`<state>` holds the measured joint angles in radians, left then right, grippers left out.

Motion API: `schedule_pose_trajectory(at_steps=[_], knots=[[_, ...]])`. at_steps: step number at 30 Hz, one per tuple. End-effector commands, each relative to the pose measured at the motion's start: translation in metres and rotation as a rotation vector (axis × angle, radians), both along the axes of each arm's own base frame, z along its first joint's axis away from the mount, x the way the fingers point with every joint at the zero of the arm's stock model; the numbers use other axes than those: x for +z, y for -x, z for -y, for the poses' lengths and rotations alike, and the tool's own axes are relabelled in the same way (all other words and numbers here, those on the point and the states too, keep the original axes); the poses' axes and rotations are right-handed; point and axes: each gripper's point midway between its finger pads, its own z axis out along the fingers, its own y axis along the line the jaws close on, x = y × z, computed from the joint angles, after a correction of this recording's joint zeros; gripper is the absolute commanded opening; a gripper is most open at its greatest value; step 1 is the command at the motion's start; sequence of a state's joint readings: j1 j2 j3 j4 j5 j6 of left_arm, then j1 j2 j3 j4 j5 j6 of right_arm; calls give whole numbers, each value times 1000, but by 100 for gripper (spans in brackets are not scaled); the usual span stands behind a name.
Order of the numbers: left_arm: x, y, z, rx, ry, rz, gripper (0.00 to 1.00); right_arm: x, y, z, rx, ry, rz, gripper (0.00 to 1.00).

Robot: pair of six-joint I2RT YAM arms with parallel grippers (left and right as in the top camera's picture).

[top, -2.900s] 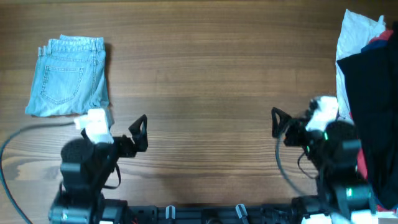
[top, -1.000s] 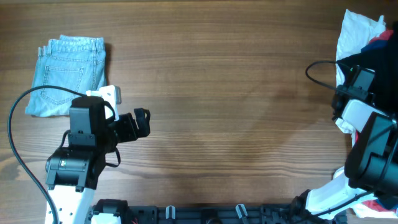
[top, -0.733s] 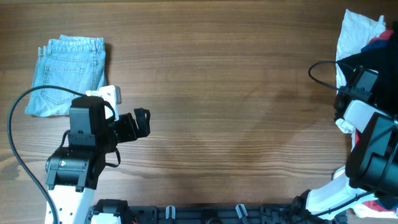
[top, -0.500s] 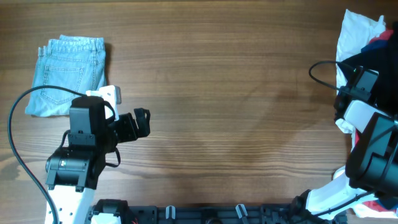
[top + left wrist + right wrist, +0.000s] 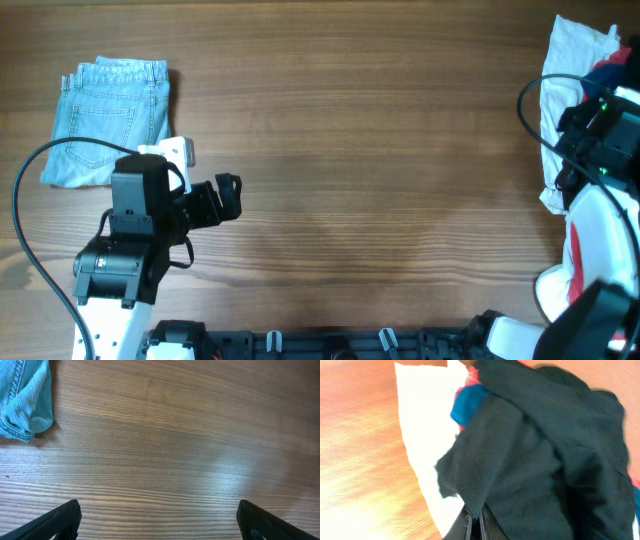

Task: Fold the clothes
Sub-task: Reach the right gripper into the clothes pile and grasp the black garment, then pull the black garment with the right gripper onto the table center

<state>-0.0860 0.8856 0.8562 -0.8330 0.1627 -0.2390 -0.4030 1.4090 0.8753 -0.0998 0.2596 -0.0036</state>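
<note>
Right arm has swung further out over the pile of clothes at the table's (image 5: 380,150) right edge since half a second ago, and it now covers most of the dark cloth that showed beside it then. The left arm has not shifted.

On the wrist view the right gripper (image 5: 474,519) has its two fingers pressed together, pinching a low corner of the black piece (image 5: 545,460). That piece lies on top of the pile, over a white cloth (image 5: 420,420) spread on the wood, with a bit of blue cloth (image 5: 470,405) and a red edge (image 5: 472,375) showing at its upper side.

The left gripper (image 5: 160,525) hangs above bare wood near the table's left side, jaws spread wide with nothing between them. The folded jeans (image 5: 110,120) lie flat at the far left, just beyond that arm; their corner (image 5: 25,400) shows at the top left of the left wrist view, apart from the fingers
</note>
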Motion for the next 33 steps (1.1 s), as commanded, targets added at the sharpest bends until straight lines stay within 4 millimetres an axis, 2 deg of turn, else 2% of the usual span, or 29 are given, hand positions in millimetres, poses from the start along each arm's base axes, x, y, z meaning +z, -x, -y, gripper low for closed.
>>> schedule_pose_trajectory(at_steps=[1,2,3,7,9,11,16,17,20,22,25,26,27,28,29,30,32,33], knots=[[9,-3,3,-6,14,22,100,21,-18,-67,203,-80,57,4],[9,-3,3,-6,14,21,100,17,-19,-82,237,-90,32,4],[9,-3,3,-6,14,22,100,10,-18,-109,301,-105,-11,4],[9,-3,3,-6,14,21,100,-6,-14,-188,498,-125,-110,4],[9,-3,3,-6,14,21,100,-11,-8,-217,570,-132,-147,4],[9,-3,3,-6,14,21,100,-20,7,-262,652,-174,-196,4],[9,-3,3,-6,14,21,100,-23,28,-332,794,-221,-209,4],[9,-3,3,-6,14,21,100,-21,29,-341,818,-218,-198,4],[9,-3,3,-6,14,22,100,1,15,-368,852,-260,-62,4],[9,-3,3,-6,14,21,100,28,-2,-380,830,-333,93,4],[9,-3,3,-6,14,21,100,114,-38,-400,809,-500,518,5],[9,-3,3,-6,14,21,100,130,-44,-403,809,-528,599,13],[9,-3,3,-6,14,21,100,135,-49,-406,807,-543,639,40],[9,-3,3,-6,14,21,100,126,-54,-407,794,-556,622,86],[9,-3,3,-6,14,21,100,110,-57,-408,783,-552,573,99],[9,-3,3,-6,14,21,100,90,-57,-408,773,-536,501,99],[9,-3,3,-6,14,21,100,47,-53,-395,737,-451,336,99],[9,-3,3,-6,14,22,100,36,-51,-386,720,-402,286,100]])
